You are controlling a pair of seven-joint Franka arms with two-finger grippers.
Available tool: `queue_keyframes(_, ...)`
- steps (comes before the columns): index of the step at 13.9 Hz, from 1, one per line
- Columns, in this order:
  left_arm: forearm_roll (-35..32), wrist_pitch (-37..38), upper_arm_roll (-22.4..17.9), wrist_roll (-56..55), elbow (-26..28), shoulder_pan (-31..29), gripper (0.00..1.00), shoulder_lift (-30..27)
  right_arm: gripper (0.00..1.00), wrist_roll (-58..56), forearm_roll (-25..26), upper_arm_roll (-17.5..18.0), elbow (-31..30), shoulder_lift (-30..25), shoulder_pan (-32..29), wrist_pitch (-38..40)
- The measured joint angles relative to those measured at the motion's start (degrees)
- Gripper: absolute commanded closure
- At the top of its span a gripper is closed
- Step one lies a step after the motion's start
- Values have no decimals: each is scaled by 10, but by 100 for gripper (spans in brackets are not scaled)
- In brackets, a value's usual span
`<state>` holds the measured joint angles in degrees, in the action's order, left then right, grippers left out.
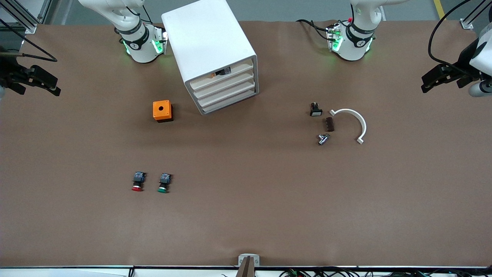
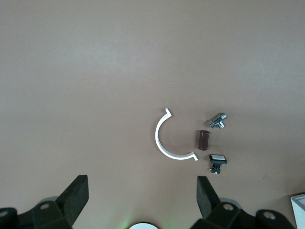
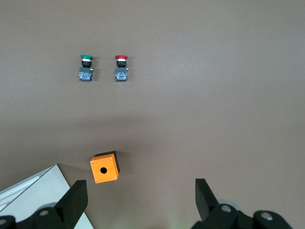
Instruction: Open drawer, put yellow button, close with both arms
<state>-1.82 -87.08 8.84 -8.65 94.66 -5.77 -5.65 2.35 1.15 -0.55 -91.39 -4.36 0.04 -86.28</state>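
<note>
The white cabinet [image 1: 209, 42] stands near the robots' bases, and its corner shows in the right wrist view [image 3: 28, 195]. Its top drawer [image 1: 240, 70] sits level with the three lower ones. A small dark thing with a yellow-orange bit, which looks like the yellow button [image 1: 221, 72], shows in the gap just above the drawer's front. My left gripper [image 1: 427, 83] is open and empty, up in the air at the left arm's end of the table [image 2: 143, 191]. My right gripper [image 1: 54, 87] is open and empty, up in the air at the right arm's end [image 3: 140, 193].
An orange box with a hole [image 1: 162, 110] sits beside the cabinet. Red-capped [image 1: 137, 182] and green-capped [image 1: 164, 183] buttons lie nearer the front camera. A white arc [image 1: 351, 121], a brown cylinder [image 1: 329, 124], a metal part [image 1: 323, 139] and a black-white switch [image 1: 315, 110] lie toward the left arm's end.
</note>
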Motion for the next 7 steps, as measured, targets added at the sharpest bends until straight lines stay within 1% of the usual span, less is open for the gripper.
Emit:
queue_keyframes(3, 20, -5, 0, 0, 0, 0, 0, 0, 0, 0, 0, 2, 0, 0, 0, 0)
queue_keyframes(7, 21, -6, 10, 1, -1, 0, 0, 0, 0, 0, 0, 4, 0, 0, 0, 0)
